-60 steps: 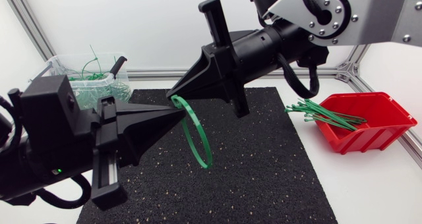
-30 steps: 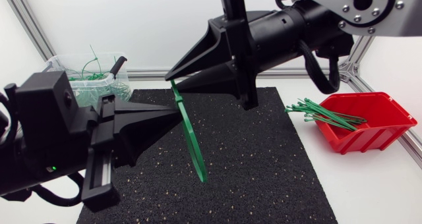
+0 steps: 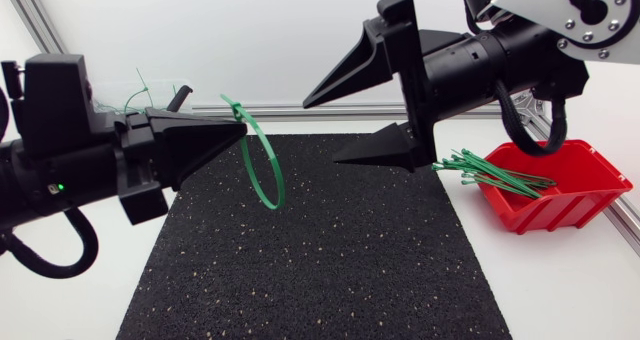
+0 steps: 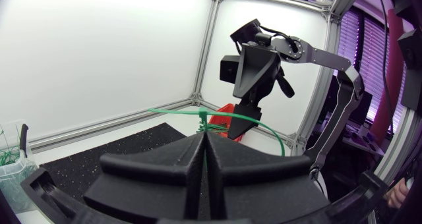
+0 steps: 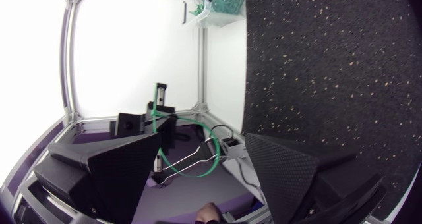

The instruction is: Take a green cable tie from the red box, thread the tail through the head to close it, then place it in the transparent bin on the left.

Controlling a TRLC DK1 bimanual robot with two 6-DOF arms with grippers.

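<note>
A green cable tie (image 3: 262, 166), closed into a loop, hangs from my left gripper (image 3: 238, 130), which is shut on it above the black mat's far left part. In the left wrist view the loop (image 4: 232, 120) curves out past the tips of that gripper (image 4: 204, 134). My right gripper (image 3: 321, 132) stands open to the right of the loop, apart from it, with nothing between its fingers. From the right wrist view the loop (image 5: 177, 137) shows ahead between the open fingers (image 5: 125, 165). The red box (image 3: 566, 188) holds several green ties (image 3: 488, 172). The transparent bin (image 3: 160, 95) is mostly hidden behind my left arm.
The black mat (image 3: 330, 260) covers the middle of the white table. Loose ties stick out over the red box's left rim. The bin (image 5: 217, 3) with green ties inside stands at the table's far left corner beside the frame post.
My right gripper has opened, let go of the tie and drawn back to the right. My left gripper has carried the loop up and to the left.
</note>
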